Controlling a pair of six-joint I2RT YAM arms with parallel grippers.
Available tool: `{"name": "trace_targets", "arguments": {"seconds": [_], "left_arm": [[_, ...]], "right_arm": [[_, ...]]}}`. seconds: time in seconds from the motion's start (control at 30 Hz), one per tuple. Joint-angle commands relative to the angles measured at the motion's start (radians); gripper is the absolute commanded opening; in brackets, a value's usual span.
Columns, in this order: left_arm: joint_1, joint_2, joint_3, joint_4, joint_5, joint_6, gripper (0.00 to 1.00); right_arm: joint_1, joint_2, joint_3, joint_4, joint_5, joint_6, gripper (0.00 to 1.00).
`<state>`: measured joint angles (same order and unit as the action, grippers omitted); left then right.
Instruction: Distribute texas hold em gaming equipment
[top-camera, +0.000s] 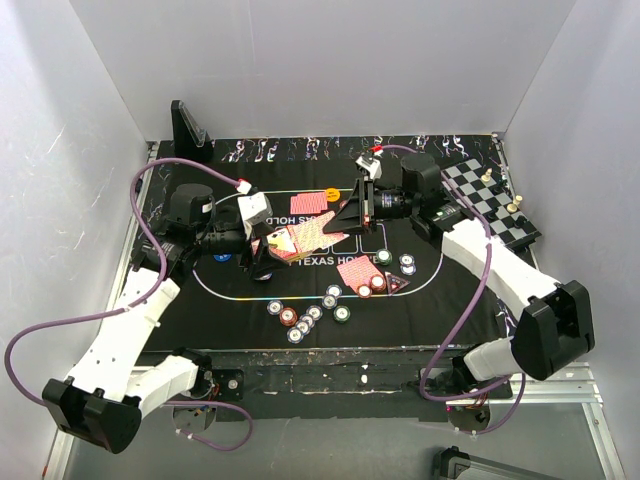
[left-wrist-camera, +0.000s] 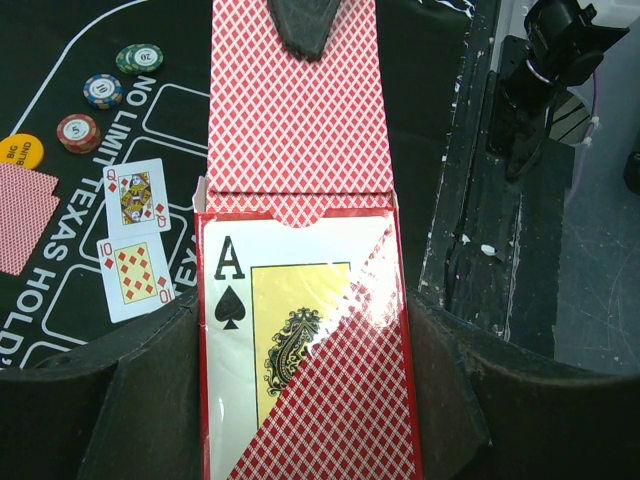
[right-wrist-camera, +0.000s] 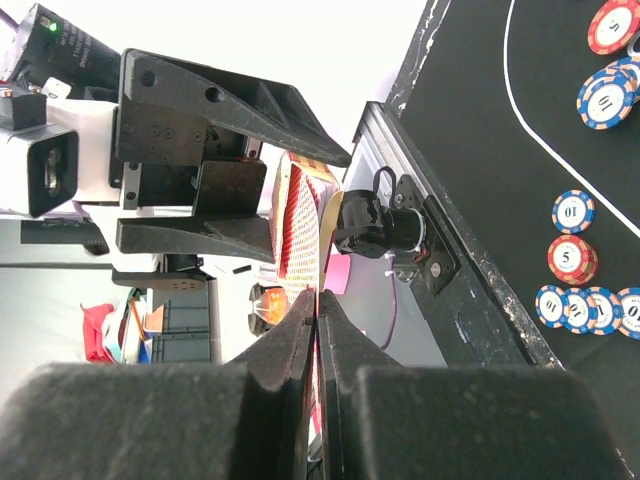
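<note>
The card box (left-wrist-camera: 300, 400) is red with tiny white diamonds, and its front shows a white, gold and black ace. The card (left-wrist-camera: 290, 110) poking out has the same red diamonds. The mat (left-wrist-camera: 60, 40) is black with white lines. On it sit a red chip (left-wrist-camera: 77, 131), a blue chip (left-wrist-camera: 102, 90), a green chip (left-wrist-camera: 138, 58) and a yellow button (left-wrist-camera: 20, 152). The chessboard (top-camera: 485, 200) has black and white squares.

Glossy film with glare is seen on the cardboard card box (left-wrist-camera: 300, 350) at lower centre. The mat (left-wrist-camera: 180, 130) is rendered matt black and cloth-like. Smooth plastic is suggested by the chips (left-wrist-camera: 78, 130) at upper left. The counter (left-wrist-camera: 480, 230) edge at right is scratched, its black paint chipped.
</note>
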<state>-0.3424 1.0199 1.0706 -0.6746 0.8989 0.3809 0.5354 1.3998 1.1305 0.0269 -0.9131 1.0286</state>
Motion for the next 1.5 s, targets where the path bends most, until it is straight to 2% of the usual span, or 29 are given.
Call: {"name": "trace_targets", "arguments": {"seconds": [0.0,0.43,0.5,0.67,0.83,1.07,1.33,1.47], "left_arm": [[0.005,-0.035,0.02,0.027,0.028,-0.002,0.0],[0.005,-0.049,0.006,0.012,0.034,-0.008,0.0],[0.003,-0.053,0.005,0.004,0.032,-0.01,0.0],[0.005,-0.067,0.011,-0.023,0.021,0.003,0.0],[0.005,-0.069,0.032,-0.051,0.024,-0.007,0.0],[0.005,-0.078,0.055,-0.066,0.023,-0.01,0.0],[0.005,-0.086,0.072,-0.059,0.032,-0.042,0.0],[0.005,-0.086,0.078,-0.059,0.031,-0.043,0.0]], "right_arm": [[-0.031,-0.051,0.018,0.002,-0.024,0.004,0.09],[-0.135,-0.076,0.08,-0.097,-0.015,-0.038,0.06],[-0.153,-0.068,0.118,-0.203,0.046,-0.117,0.02],[-0.157,0.005,0.202,-0.448,0.233,-0.312,0.01],[-0.144,0.164,0.342,-0.685,0.492,-0.485,0.01],[0.007,0.356,0.59,-0.895,1.116,-0.636,0.01],[0.201,0.606,0.752,-0.935,1.689,-0.82,0.01],[0.254,0.72,0.765,-0.901,1.853,-0.898,0.01]]}}
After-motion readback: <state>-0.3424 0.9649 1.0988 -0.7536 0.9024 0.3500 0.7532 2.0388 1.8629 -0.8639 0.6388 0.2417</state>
